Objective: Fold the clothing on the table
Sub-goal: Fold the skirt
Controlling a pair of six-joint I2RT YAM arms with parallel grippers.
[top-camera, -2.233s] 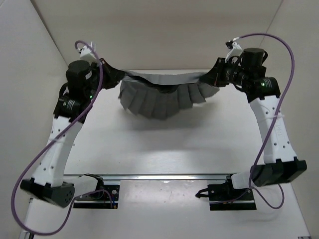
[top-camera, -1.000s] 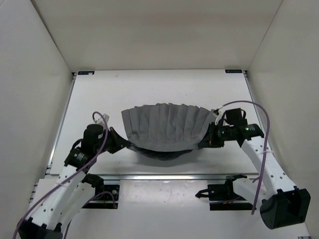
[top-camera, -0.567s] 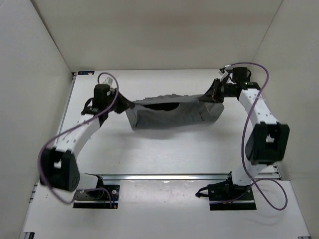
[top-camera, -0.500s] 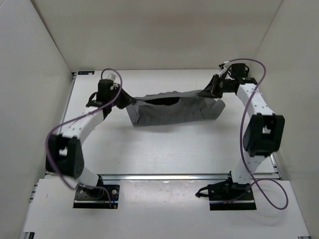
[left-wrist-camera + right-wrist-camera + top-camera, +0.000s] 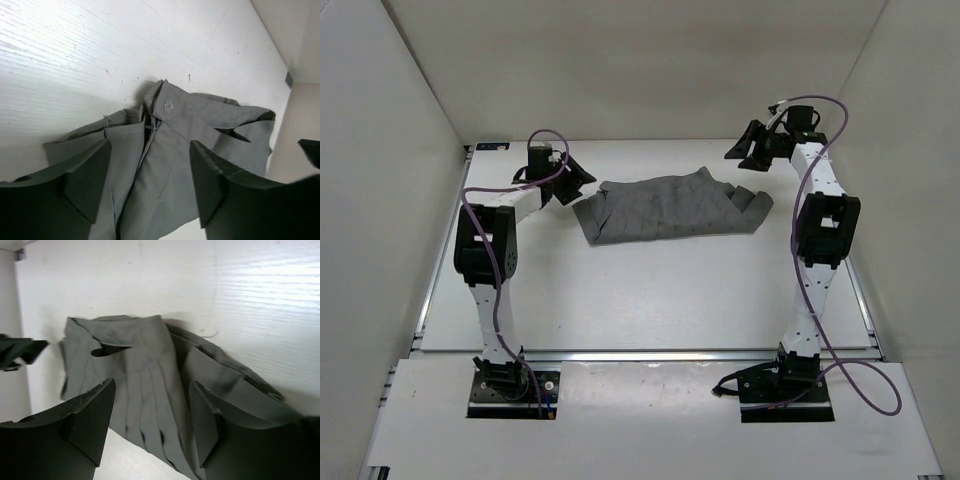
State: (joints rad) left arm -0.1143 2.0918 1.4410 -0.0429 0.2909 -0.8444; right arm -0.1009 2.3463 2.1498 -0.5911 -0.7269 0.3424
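The clothing (image 5: 665, 206), a dark grey pleated garment, lies doubled over in a flat band on the far half of the table (image 5: 620, 290). My left gripper (image 5: 577, 183) stands open just off its left end, with nothing between the fingers. My right gripper (image 5: 743, 156) is open above its right end, lifted clear of the cloth. In the left wrist view the clothing (image 5: 200, 130) with a small button (image 5: 169, 105) lies below the open left gripper (image 5: 150, 172). The right wrist view looks down on pleats of the clothing (image 5: 140, 370) past the open right gripper (image 5: 150, 415).
White upright walls close in the left, back and right sides. A metal rail (image 5: 650, 353) runs along the table's near edge, with the two arm bases (image 5: 510, 385) (image 5: 780, 385) in front of it. Small black brackets (image 5: 492, 146) mark the far corners.
Both arms lowered the held-up garment, carried its near edge over to the far side, laid it down folded, then let go. Both grippers went from shut on the cloth to open.
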